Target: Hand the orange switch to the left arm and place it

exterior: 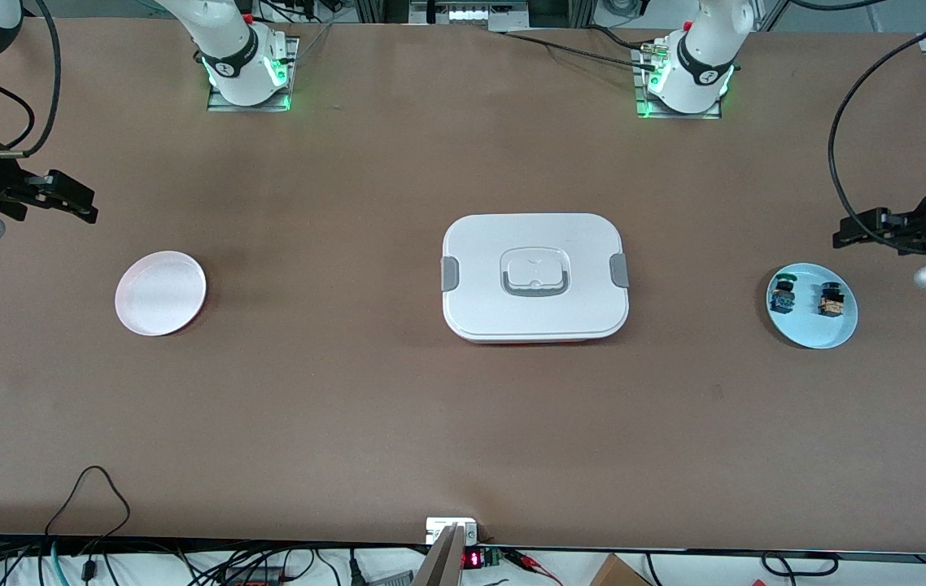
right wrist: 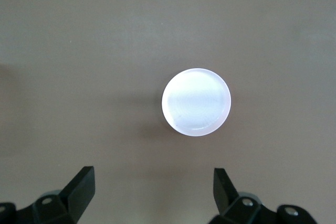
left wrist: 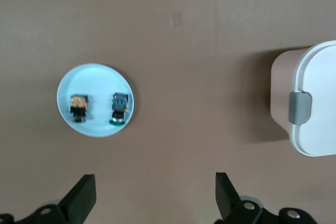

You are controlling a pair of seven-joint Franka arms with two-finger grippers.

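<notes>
At the table's middle sat the box, lid on, grey latches at its two short ends. Toward the left arm's end lay a blue plate carrying two switches side by side and apart: the orange switch at the plate's 3 o'clock in the front view, the green switch at its 9 o'clock. Each lay on its side, long axis running toward and away from the front camera, cap end toward 12 o'clock, toward the bases.

The left gripper hung in the air by that plate's 1 o'clock edge, fingers spread wide, holding and touching nothing. The right gripper hung over bare table near a pink plate, at the plate's 10 o'clock, likewise spread wide and empty.

No readable writing showed on any item.
</notes>
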